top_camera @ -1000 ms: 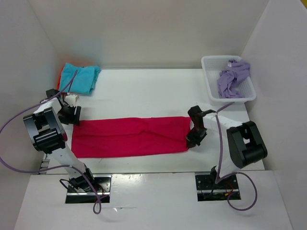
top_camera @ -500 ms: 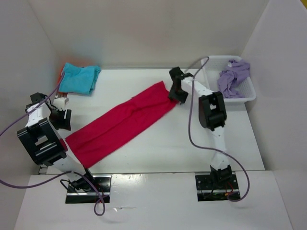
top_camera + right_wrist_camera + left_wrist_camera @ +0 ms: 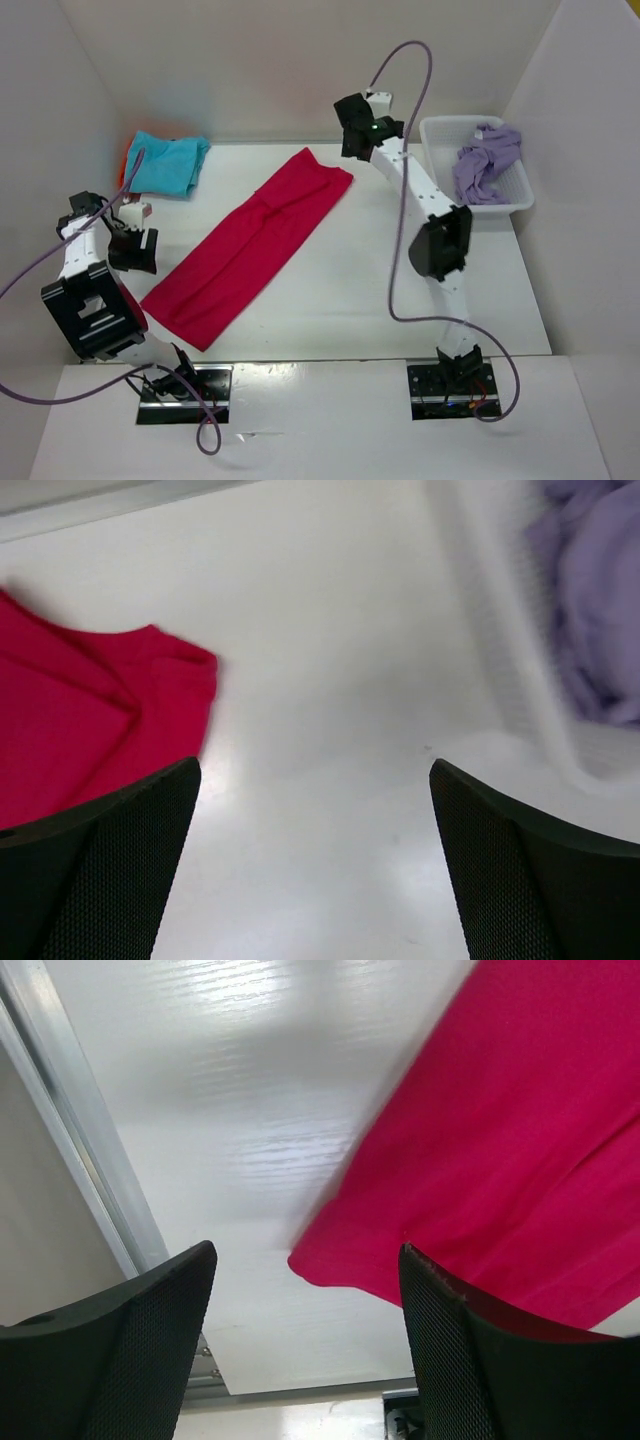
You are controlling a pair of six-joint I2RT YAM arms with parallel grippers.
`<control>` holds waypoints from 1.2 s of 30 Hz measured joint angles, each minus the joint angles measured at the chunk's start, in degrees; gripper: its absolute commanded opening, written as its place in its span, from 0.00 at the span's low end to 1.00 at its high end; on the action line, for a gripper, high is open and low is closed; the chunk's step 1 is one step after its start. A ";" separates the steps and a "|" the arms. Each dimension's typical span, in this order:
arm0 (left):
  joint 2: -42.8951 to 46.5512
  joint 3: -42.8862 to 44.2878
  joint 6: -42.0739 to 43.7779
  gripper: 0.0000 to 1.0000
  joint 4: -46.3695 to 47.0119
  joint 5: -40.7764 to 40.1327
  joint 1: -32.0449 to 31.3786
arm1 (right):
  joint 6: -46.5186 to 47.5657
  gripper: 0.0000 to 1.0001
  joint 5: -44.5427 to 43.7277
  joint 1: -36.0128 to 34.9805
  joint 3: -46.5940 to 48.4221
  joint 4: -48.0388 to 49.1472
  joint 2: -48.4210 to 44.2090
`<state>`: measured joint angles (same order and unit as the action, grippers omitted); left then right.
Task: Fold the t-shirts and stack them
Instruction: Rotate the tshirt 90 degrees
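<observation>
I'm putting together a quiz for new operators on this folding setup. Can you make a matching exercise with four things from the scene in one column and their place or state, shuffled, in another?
Column one:
1. red t-shirt
2. turquoise t-shirt
3. lilac clothing
4. right gripper

Column two:
A. bundled inside the white basket at the far right
B. open above bare table, between the red t-shirt's far end and the white basket
C. folded at the far left corner
D. laid out flat, diagonally across the table

Pairs: 1-D, 2-C, 3-A, 4-B
</observation>
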<state>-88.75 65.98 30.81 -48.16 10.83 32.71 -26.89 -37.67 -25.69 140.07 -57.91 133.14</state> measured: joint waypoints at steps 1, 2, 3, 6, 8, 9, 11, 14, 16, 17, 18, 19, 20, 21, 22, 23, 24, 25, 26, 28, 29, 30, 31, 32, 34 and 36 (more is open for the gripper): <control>0.90 -0.50 -0.35 0.81 0.20 0.00 0.00 | 0.92 1.00 -2.27 -1.55 -6.23 1.42 -6.60; 1.68 -0.87 -0.87 0.81 0.15 0.35 0.09 | 2.05 1.00 -4.63 -3.61 -12.22 3.34 -12.96; 2.51 -1.25 -1.11 0.81 0.20 0.92 0.24 | 3.32 1.00 -7.06 -6.75 -19.74 6.32 -20.85; 5.92 -2.23 -1.29 0.81 0.22 3.04 1.03 | 5.40 1.00 -8.28 -18.10 -34.25 11.34 -39.06; 8.90 -2.47 -1.40 0.81 0.17 4.33 1.86 | 5.35 1.00 -5.79 -25.07 -41.31 12.31 -48.54; 10.78 -2.54 -1.68 0.81 0.26 5.01 2.43 | 4.68 1.00 -4.59 -27.56 -43.98 12.24 -51.95; 14.47 -2.56 -2.40 0.82 0.17 5.86 3.08 | 2.05 1.00 -3.04 -29.94 -46.05 11.52 -55.12; 23.43 -2.62 -2.71 0.87 0.35 6.16 3.58 | -3.34 1.00 0.17 -35.39 -47.39 12.11 -52.70; 30.93 -2.67 -2.64 0.87 0.79 5.95 3.61 | -6.51 0.96 3.52 -40.26 -48.00 13.46 -48.04; 34.77 -2.67 -2.60 0.87 1.11 5.77 3.58 | -8.09 0.93 5.40 -42.21 -48.30 14.49 -44.76; 37.90 -2.67 -2.58 0.87 1.20 5.42 3.58 | -9.92 0.89 7.89 -43.89 -48.85 15.39 -41.16; 40.50 -2.64 -2.56 0.87 1.03 5.01 3.58 | -11.43 0.85 9.86 -44.96 -49.59 15.96 -38.36; 42.71 -2.64 -2.56 0.87 0.72 4.50 3.58 | -13.16 0.83 12.20 -45.68 -50.95 16.81 -35.87; 44.09 -2.62 -2.54 0.87 0.31 4.02 3.58 | -14.82 0.81 14.64 -45.94 -52.52 17.38 -34.03; 44.74 -2.60 -2.51 0.87 -0.17 3.52 3.58 | -16.61 0.80 17.07 -45.94 -54.18 17.75 -32.68; 44.78 -2.60 -2.51 0.87 -0.83 2.86 3.58 | -18.67 0.80 19.41 -45.90 -55.93 18.53 -31.80; 44.57 -2.60 -2.58 0.87 -1.57 2.34 3.58 | -20.41 0.80 21.42 -45.92 -57.20 19.19 -31.19; 44.09 -2.60 -2.67 0.87 -2.32 1.90 3.58 | -22.43 0.80 23.19 -45.97 -57.90 19.76 -30.53; 43.65 -2.60 -2.78 0.87 -2.84 1.64 3.58 | -24.59 0.80 24.65 -45.99 -58.10 20.39 -29.57; 42.27 -2.40 -3.41 0.87 -3.80 1.38 3.58 | -28.26 0.80 26.62 -46.62 -57.16 21.97 -27.19; 41.40 -2.08 -3.96 0.87 -4.24 1.55 3.58 | -29.83 0.80 27.30 -47.04 -56.08 22.40 -25.55; 40.44 -1.70 -4.26 0.87 -4.39 1.95 3.58 | -31.12 0.80 27.98 -47.58 -54.77 22.88 -23.69; 39.56 -1.44 -4.48 0.87 -4.37 2.43 3.58 | -32.26 0.80 28.57 -48.04 -53.35 23.41 -21.81; 38.73 -1.18 -4.72 0.87 -4.31 3.21 3.58 | -33.55 0.80 29.22 -48.52 -51.21 23.56 -19.30; 37.16 -0.92 -5.51 0.87 -3.96 5.03 3.58 | -35.43 0.80 30.10 -49.07 -46.60 23.58 -14.25; 34.88 -0.59 -5.62 0.87 -3.76 7.30 3.58 | -37.79 0.80 31.30 -49.44 -41.27 23.61 -8.83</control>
<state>-53.87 65.39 25.19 -51.92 18.13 36.29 -64.69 -6.37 -75.13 98.80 -34.30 124.31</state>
